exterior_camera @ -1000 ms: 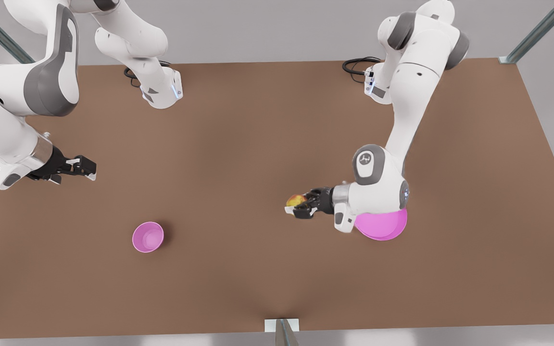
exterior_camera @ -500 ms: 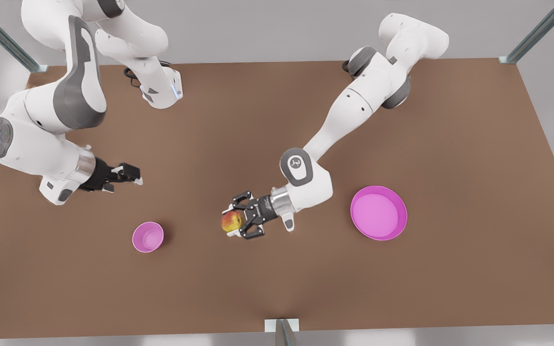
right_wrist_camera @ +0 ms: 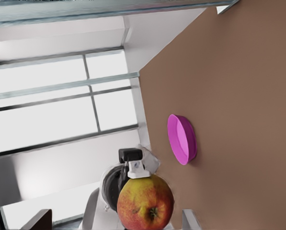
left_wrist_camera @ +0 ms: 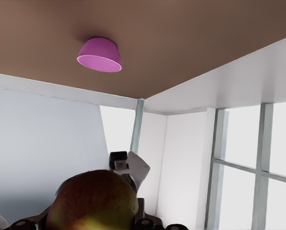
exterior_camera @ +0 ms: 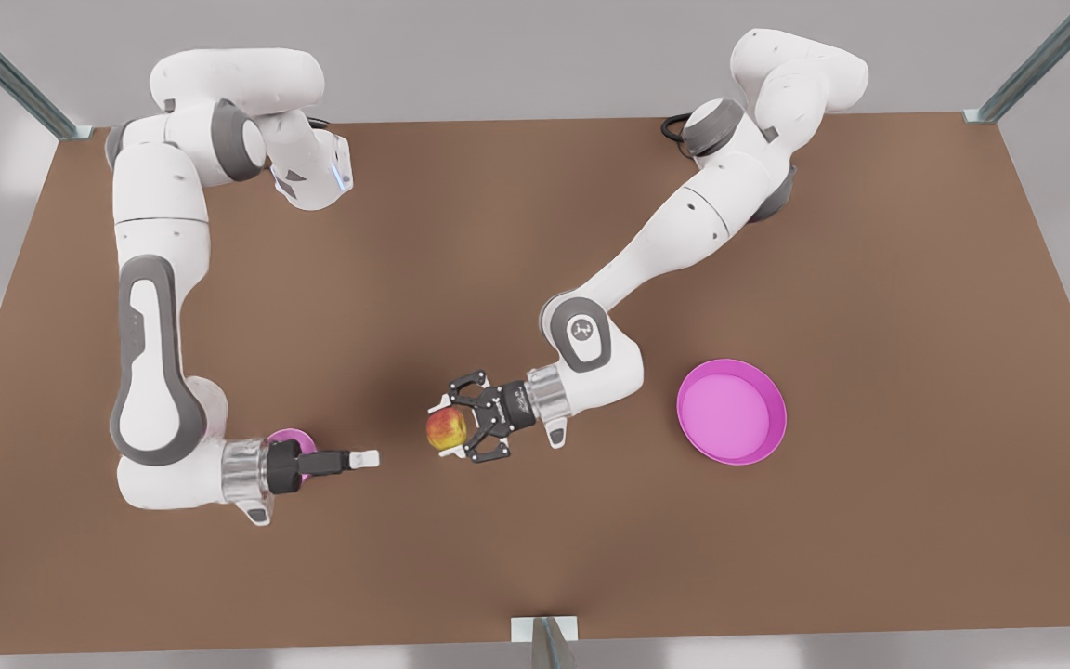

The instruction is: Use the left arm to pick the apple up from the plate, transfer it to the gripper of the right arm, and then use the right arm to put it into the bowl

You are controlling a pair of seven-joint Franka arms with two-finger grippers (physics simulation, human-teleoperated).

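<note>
Brown table (exterior_camera: 535,242) under both arms. Our left tool (exterior_camera: 454,429) grips apple (exterior_camera: 445,428) mid-table, plate (exterior_camera: 731,412) well apart. Our right tool (exterior_camera: 366,458) faces apple, fingers' state unclear to us; bowl (exterior_camera: 292,437) beneath its wrist.

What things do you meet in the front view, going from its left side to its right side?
bowl → right gripper → apple → left gripper, shut on the apple → plate

Bare table (exterior_camera: 535,232) between both end effectors
</note>
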